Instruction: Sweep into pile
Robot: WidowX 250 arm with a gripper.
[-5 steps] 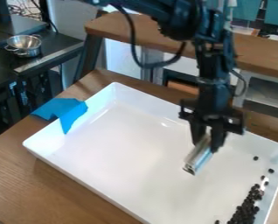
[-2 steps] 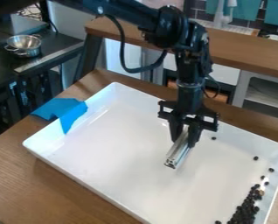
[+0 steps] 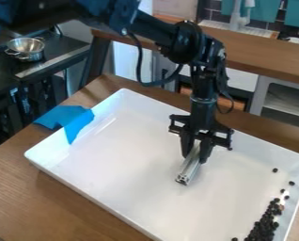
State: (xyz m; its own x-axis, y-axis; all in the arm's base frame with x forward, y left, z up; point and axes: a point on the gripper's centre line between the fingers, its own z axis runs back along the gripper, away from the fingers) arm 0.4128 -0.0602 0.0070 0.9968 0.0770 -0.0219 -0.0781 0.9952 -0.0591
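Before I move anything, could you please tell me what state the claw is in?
Claw: closed on a silvery metal bar, held over the white tray.

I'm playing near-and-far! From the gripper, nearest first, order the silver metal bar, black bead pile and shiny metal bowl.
1. Silver metal bar, held in the gripper.
2. Black bead pile, picture's lower right.
3. Shiny metal bowl, picture's upper left.

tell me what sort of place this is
Probably a robotics lab fitted out with mock kitchen pieces: a robot arm over a white tray, a metal pot on a dark counter, and teal cloths hanging behind.
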